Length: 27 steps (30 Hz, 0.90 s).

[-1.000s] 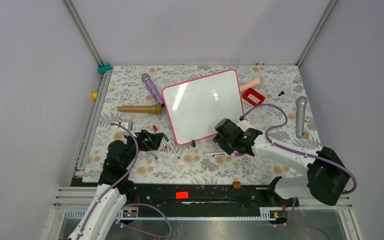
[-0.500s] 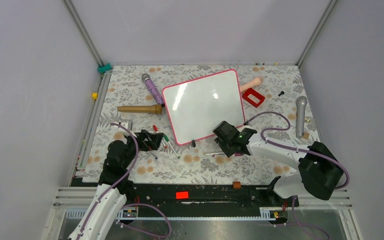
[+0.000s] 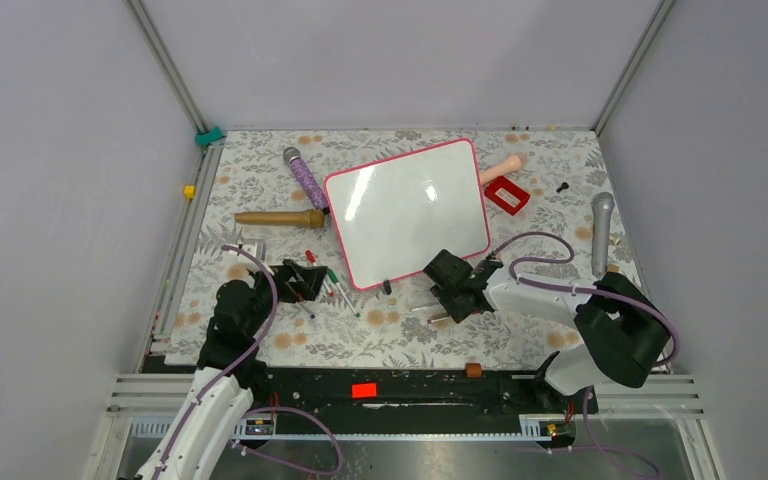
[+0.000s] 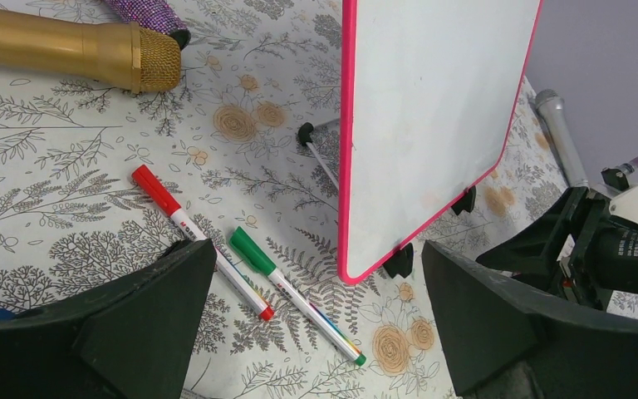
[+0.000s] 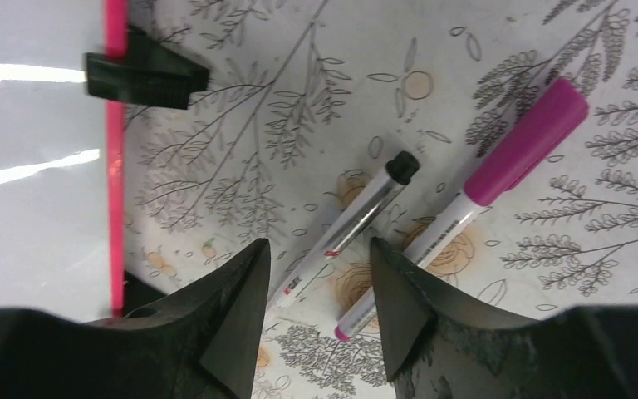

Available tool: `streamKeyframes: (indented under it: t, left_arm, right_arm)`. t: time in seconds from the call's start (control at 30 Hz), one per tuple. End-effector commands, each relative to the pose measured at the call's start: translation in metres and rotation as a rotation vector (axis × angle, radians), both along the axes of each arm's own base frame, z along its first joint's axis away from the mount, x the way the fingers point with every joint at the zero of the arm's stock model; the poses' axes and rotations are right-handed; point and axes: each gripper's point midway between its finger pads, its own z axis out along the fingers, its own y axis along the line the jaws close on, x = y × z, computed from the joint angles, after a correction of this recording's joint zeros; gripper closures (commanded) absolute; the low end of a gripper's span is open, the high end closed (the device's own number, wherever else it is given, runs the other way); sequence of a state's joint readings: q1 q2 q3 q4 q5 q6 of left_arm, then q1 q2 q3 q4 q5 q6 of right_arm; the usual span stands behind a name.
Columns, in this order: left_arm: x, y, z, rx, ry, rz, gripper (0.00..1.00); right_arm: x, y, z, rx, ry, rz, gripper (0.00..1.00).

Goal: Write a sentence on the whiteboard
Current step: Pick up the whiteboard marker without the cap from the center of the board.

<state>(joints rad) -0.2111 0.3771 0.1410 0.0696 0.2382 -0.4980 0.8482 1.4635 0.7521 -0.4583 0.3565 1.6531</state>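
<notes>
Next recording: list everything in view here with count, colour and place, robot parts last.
whiteboard: one, white with pink frame, mid-table, blank
purple microphone: one, purple, left of the board's far corner
gold microphone: one, gold, left of the board
beige microphone: one, beige, behind the board's right corner
grey microphone: one, grey, table's right side
red frame block: one, red, right of the board
yellow cube: one, yellow, left edge
red marker, green marker: one each, off the board's near-left corner
black-capped marker, magenta marker: one each, before the board's near edge
left end effector: one, black, open
right end effector: one, black, open, straddling the black-capped marker
</notes>
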Motion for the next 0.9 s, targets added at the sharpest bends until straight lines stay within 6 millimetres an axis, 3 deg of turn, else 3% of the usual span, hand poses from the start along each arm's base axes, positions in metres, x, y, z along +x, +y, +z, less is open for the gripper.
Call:
streamKeyframes:
  t: [0.0, 0.1, 0.27, 0.3, 0.33, 0.6, 0.73, 0.87]
  left_arm:
    - [0.005, 0.001, 0.012, -0.012, -0.040, 0.013, 0.01]
    - [0.005, 0.001, 0.012, -0.011, -0.039, 0.015, 0.01]
    - [0.005, 0.002, 0.012, -0.010, -0.037, 0.016, 0.01]
    - [0.005, 0.001, 0.012, -0.009, -0.038, 0.015, 0.01]
    - [0.005, 0.001, 0.012, -0.009, -0.039, 0.015, 0.01]
    - [0.000, -0.004, 0.019, -0.012, -0.073, -0.024, 0.01]
    - [-0.013, -0.021, 0.034, -0.052, -0.141, -0.143, 0.03]
    - [-0.036, -0.047, 0.064, -0.178, -0.201, -0.313, 0.06]
  right_arm:
    - [-0.005, -0.011, -0.017, -0.048, 0.019, -0.042, 0.45]
    - [-0.008, -0.014, -0.028, -0.054, 0.049, -0.063, 0.49]
    - [-0.012, -0.021, -0.037, -0.045, 0.060, -0.087, 0.93]
    - [-0.011, -0.021, -0.035, -0.040, 0.056, -0.089, 1.00]
    - [-0.008, -0.021, -0.031, -0.033, 0.043, -0.086, 1.00]
    - [0.015, -0.028, 0.047, -0.053, -0.181, 0.047, 1.00]
    - [0.031, 0.007, 0.104, 0.063, -0.441, 0.323, 1.00]
    - [0.027, 0.031, 0.151, 0.120, -0.666, 0.594, 1.00]
